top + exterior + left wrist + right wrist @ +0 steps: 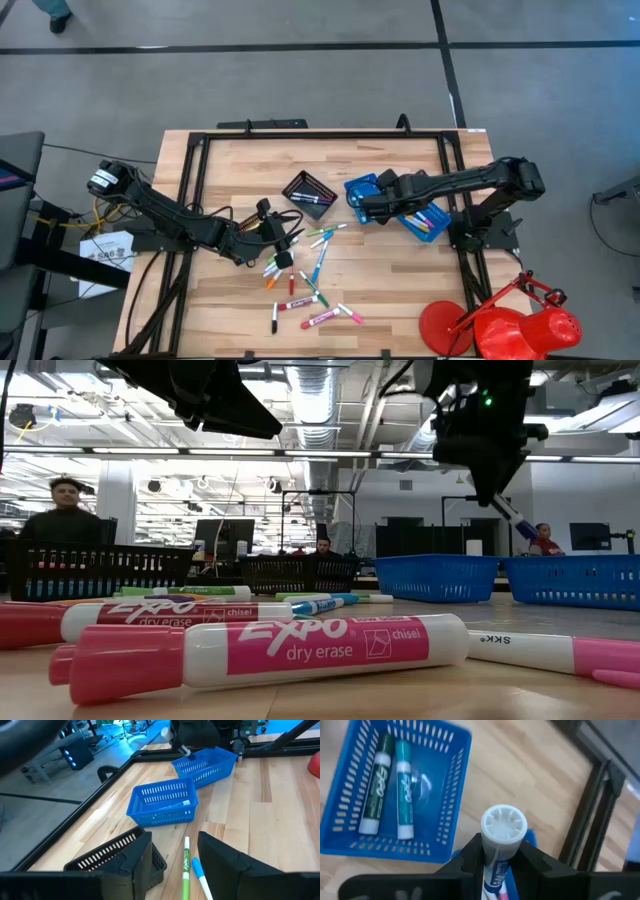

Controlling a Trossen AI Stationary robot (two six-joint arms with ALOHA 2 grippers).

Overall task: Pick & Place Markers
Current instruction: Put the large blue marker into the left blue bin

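Several markers (305, 280) in pink, green, blue, red and white lie scattered on the wooden table's near middle. My left gripper (285, 240) hovers open at their far left end; in its wrist view a green marker (186, 867) and a blue one (201, 879) lie on the table between its fingers (175, 855). My right gripper (362, 207) is over the two blue trays, shut on a blue-labelled marker (500, 832). One blue tray (350, 815) holds two green markers (387, 787) lying flat. My right gripper pinches the marker's barrel (496, 870) between its two fingers, which lie across it. Its white butt end (503, 824) sticks up past the fingers toward the wrist. The fingers slant steeply down from above. The marker is lifted clear, its lower end (512, 518) pointing down below the fingers.
A black mesh tray (308, 190) stands at the table's middle far side, next to the left blue tray (362, 186); the right blue tray (425, 221) holds several markers. Black frame rails (190, 180) run along the table's edges. A red object (500, 325) sits at the near right corner.
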